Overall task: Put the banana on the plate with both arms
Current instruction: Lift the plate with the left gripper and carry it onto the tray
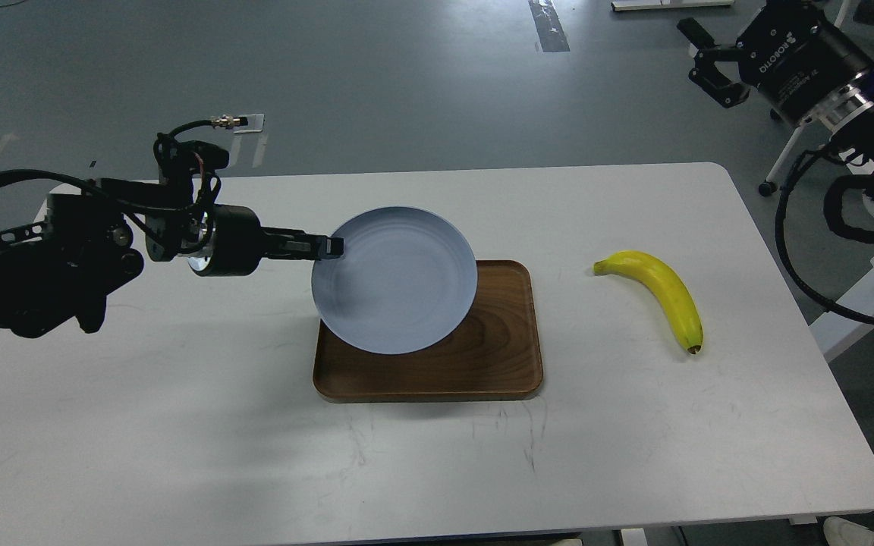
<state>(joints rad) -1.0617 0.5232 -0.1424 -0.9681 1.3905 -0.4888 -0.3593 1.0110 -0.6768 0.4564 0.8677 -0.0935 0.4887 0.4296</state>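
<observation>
My left gripper [328, 246] is shut on the left rim of the pale blue-grey plate [399, 280] and holds it in the air above the brown wooden tray [498, 356]. The yellow banana [661, 292] lies on the white table to the right of the tray, stem end to the left, dark tip toward the front. My right gripper [702, 53] is open and empty, high at the upper right, well beyond the table's far right corner and far from the banana.
The white table [179, 440] has bare surface to the left and front of the tray. My right arm's cables [809, 280] hang past the table's right edge. A chair base [767, 186] stands on the grey floor behind.
</observation>
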